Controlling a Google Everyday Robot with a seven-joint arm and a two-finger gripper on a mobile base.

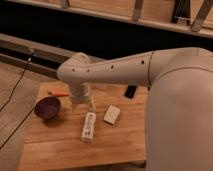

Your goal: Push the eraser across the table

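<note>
The eraser [131, 91] is a small black oblong lying flat near the far edge of the wooden table [60, 150], partly beside my white arm. My gripper [83, 105] hangs from the wrist over the table's left-middle, well to the left of the eraser and high above the table. Its fingers stand open with nothing between them. It is not touching the eraser.
A cream-white block [112, 114] lies between the bottle and the eraser. A dark purple bowl [47, 107] sits at the left, with an orange pen-like object [59, 93] behind it. My bulky arm covers the table's right side. A cable [15, 90] trails on the floor to the left.
</note>
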